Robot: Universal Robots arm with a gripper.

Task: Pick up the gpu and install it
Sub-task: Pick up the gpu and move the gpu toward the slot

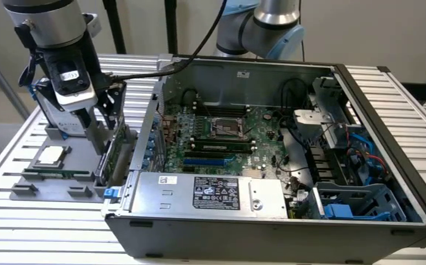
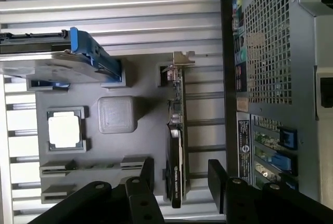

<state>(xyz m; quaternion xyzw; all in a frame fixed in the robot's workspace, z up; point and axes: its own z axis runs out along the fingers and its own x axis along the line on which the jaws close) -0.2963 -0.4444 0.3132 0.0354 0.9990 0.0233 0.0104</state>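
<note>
Black pincer [image 2: 182, 180] is hanging released, jaws either side of the gpu [image 2: 177, 130]; it is standing on edge in a grey holder [image 2: 143, 86] beside the computer case [image 2: 270, 52], seemingly offering both faces.

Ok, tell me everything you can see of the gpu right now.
The gpu is a thin flat card standing on its long edge in a slot of the grey holder tray, beside the open computer case. It shows a black face, a green circuit-board side and a silver metal bracket at one end. The open gripper straddles its black end, with a gap between each finger and the card.
</note>
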